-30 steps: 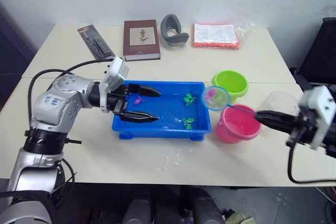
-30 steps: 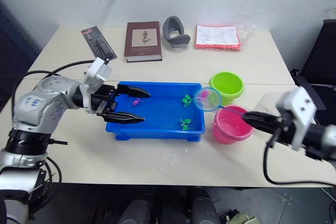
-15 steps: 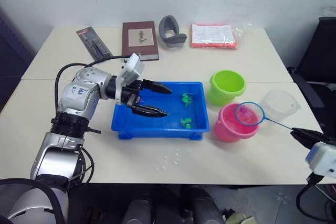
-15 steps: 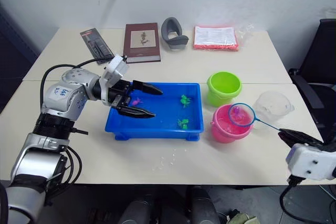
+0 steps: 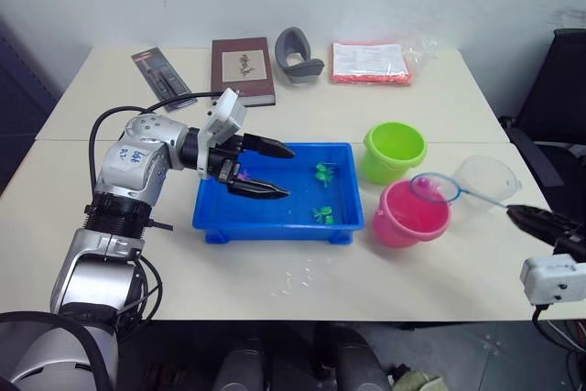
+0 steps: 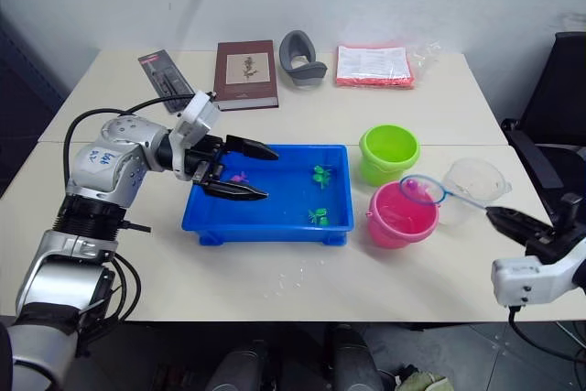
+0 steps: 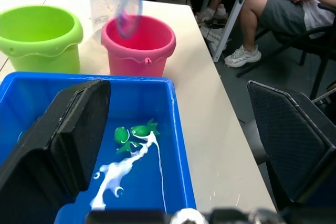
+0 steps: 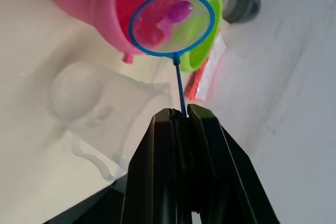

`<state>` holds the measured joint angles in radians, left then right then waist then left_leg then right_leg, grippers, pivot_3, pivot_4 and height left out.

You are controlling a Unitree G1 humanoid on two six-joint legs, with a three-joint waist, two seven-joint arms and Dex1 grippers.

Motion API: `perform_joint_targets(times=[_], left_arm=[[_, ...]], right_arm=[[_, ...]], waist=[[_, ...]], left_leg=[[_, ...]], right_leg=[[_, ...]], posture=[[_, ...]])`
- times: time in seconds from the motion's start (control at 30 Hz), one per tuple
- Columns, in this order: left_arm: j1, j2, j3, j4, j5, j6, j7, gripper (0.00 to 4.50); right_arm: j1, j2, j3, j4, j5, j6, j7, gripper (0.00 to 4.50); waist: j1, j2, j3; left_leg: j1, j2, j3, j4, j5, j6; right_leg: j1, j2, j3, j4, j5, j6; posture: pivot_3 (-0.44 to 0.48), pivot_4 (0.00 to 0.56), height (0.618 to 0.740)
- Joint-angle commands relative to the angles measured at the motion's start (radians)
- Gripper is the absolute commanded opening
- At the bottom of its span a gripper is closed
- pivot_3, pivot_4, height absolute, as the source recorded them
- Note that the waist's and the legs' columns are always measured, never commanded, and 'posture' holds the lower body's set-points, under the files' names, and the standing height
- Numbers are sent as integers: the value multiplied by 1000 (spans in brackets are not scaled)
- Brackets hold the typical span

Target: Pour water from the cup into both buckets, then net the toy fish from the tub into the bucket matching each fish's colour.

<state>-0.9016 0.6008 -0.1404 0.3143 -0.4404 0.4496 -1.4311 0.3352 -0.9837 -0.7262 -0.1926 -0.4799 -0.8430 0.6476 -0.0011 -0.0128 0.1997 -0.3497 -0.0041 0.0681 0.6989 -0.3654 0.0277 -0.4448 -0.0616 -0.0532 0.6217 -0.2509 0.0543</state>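
1. Shallow bright-blue rectangular plastic tub (image 5: 277, 212) at mid-table: two small green toy fish (image 5: 324, 215) toward its right end, a third green one (image 5: 324, 171) by the far wall, and one pink fish (image 6: 237, 178) between the left fingers.
2. Hot-pink round pail (image 5: 412, 215) stands just right of the tub; lime-green pail (image 5: 395, 151) just behind it. Contents hard to make out; pink interior looks wet.
3. Wide clear plastic cup (image 5: 486, 179) right of the pink pail, upright.
4. Blue-rimmed hand net (image 5: 436, 189) hovers over the pink pail's right rim, a pink-magenta fish (image 8: 178, 10) lying in its mesh.
5. Right gripper (image 8: 180, 116) is pinched tight on the net's thin handle.
6. Left gripper (image 5: 259, 168) spread wide, holding nothing, fingers reaching over the tub's left half.
7. Against a second ago: net has travelled from the tub's right end across to the pink pail; right arm has drawn back toward the table's right edge.
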Motion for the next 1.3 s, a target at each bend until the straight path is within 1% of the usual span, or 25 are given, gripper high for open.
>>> perform_joint_targets(times=[0.03, 0.1, 0.2, 0.27, 0.3, 0.37, 0.4, 0.47, 0.53, 0.57, 0.6, 0.67, 0.7, 0.73, 0.8, 0.87, 0.9, 0.97, 1.07, 1.17, 1.3], left_arm=[[-11, 18, 33, -52, -9, 11, 3, 4475], [-17, 23, 41, -60, -12, 17, 5, 4475], [-13, 30, 48, -58, -8, 10, 3, 4475], [-18, 31, 48, -52, -3, 7, 2, 4475], [-20, 32, 47, -49, 0, 6, 2, 4475], [-24, 33, 48, -44, 3, 5, 4, 4475], [-25, 35, 48, -43, 4, 6, 6, 4475], [-24, 42, 52, -47, 3, 14, 8, 4475], [-15, 55, 69, -47, -2, 33, 25, 4475], [-15, 57, 107, -12, -13, 56, 71, 4475], [-16, 58, 148, 29, -25, 80, 119, 4475], [10, 83, 236, 81, -46, 115, 196, 4475], [24, 94, 259, 83, -51, 125, 210, 4475], [46, 109, 277, 72, -57, 137, 215, 4475], [144, 176, 309, -14, -58, 160, 213, 4475], [251, 243, 353, -103, -62, 182, 221, 4475], [298, 270, 374, -146, -69, 196, 228, 4475], [385, 309, 415, -230, -84, 222, 243, 4475], [525, 350, 509, -368, -126, 287, 275, 4475], [656, 371, 618, -481, -160, 337, 311, 4475], [747, 371, 701, -566, -188, 365, 355, 4475]], right_arm=[[-66, -40, -5, 32, 28, 24, -60, 0], [-53, -52, 17, 28, 18, 2, -54, 0], [-73, -53, -5, 51, 0, 52, -79, 0], [-68, -72, 14, 56, 22, 36, -72, 0], [-69, -68, 22, 51, 63, 51, -65, 0], [-129, -49, 48, 13, 257, 198, -41, 0], [-159, -60, 76, -4, 350, 264, -13, 0], [-194, -106, 142, -32, 455, 323, 60, 0], [-265, -139, 243, -79, 537, 420, 114, 0], [-314, -137, 333, -123, 614, 532, 148, 0], [-369, -125, 421, -157, 657, 628, 171, 0], [-494, -59, 595, -211, 693, 817, 188, 0], [-532, -37, 639, -228, 701, 883, 187, 0], [-572, -7, 678, -245, 725, 966, 181, 0], [-674, 85, 754, -266, 832, 1201, 153, 0], [-746, 151, 801, -273, 927, 1408, 142, 0], [-776, 171, 815, -267, 956, 1494, 138, 0], [-835, 199, 846, -241, 977, 1608, 136, 0], [-927, 245, 895, -150, 978, 1724, 138, 0], [-1012, 300, 953, -16, 946, 1760, 156, 0], [-1086, 340, 1027, 110, 922, 1784, 218, 0]], waist=[[-3, 0, 0], [-2, 0, 0], [0, 0, 0], [0, 0, 0], [0, 0, 0], [-2, 0, 0], [-4, 0, 0], [-7, 0, 0], [-7, 0, 0], [-9, 0, 0], [-10, -1, 0], [-18, -2, 0], [-22, -2, 0], [-25, -2, 0], [-29, -2, 0], [-33, -2, 0], [-28, -3, 0], [-15, -3, 0], [-3, -3, 0], [0, -3, 0], [-4, -3, 0]], left_leg=[[0, 0, 1, 0, 0, 0], [1, 0, 2, 0, 0, 0], [0, 0, 0, 0, 0, 0], [0, 0, 0, 0, 0, 0], [0, 0, 0, 0, 1, 0], [0, 0, 0, 0, 1, 0], [0, 0, 0, 0, 1, 0], [2, 0, 1, 0, 1, 0], [3, 0, 2, 0, 1, 0], [4, 1, 2, 0, 1, -1], [4, 1, 2, 0, 1, -1], [6, 2, 1, 0, 1, -1], [6, 3, 1, 0, 1, -2], [5, 3, 1, 0, 1, -2], [5, 3, 1, -1, 1, -2], [5, 4, 1, -1, 1, -2], [4, 4, 1, -1, 1, -2], [0, 4, -2, 0, 0, -2], [-4, 2, -5, 0, -1, 0], [-5, -1, -6, 0, -2, 2], [-5, -2, -7, 0, -2, 3]], right_leg=[[0, 0, 0, 0, 0, 0], [0, 0, 1, 1, 0, 0], [0, 1, 1, 1, 0, 0], [0, 0, 1, 1, 0, 0], [0, 0, 1, 1, 0, 0], [0, 0, 1, 1, 0, 0], [0, 0, 1, 1, 0, 0], [0, 0, 1, 2, 0, 0], [0, 0, 1, 3, 0, 0], [1, 0, 1, 3, 0, -1], [1, 0, 1, 4, 0, -1], [1, 0, 1, 5, -1, -1], [1, 0, 1, 5, -1, -2], [1, 0, 0, 6, -1, -2], [0, 0, 0, 6, -2, -3], [-1, -1, 0, 7, -1, -3], [-2, -1, 0, 7, -1, -3], [-4, -2, -2, 6, -2, -4], [-6, -6, -5, 4, -2, -5], [-5, -10, -6, 2, -2, -5], [-5, -10, -7, 1, -2, -5]], posture=[[0, 150, 740], [0, 150, 740], [0, 150, 740], [0, 150, 740], [0, 150, 740], [0, 150, 740], [0, 150, 740], [0, 150, 740], [0, 150, 740], [0, 150, 740], [0, 150, 740], [0, 150, 740], [0, 150, 740], [0, 150, 740], [0, 150, 740], [0, 150, 740], [0, 150, 740], [0, 150, 740], [0, 150, 740], [0, 150, 740], [0, 150, 740]])
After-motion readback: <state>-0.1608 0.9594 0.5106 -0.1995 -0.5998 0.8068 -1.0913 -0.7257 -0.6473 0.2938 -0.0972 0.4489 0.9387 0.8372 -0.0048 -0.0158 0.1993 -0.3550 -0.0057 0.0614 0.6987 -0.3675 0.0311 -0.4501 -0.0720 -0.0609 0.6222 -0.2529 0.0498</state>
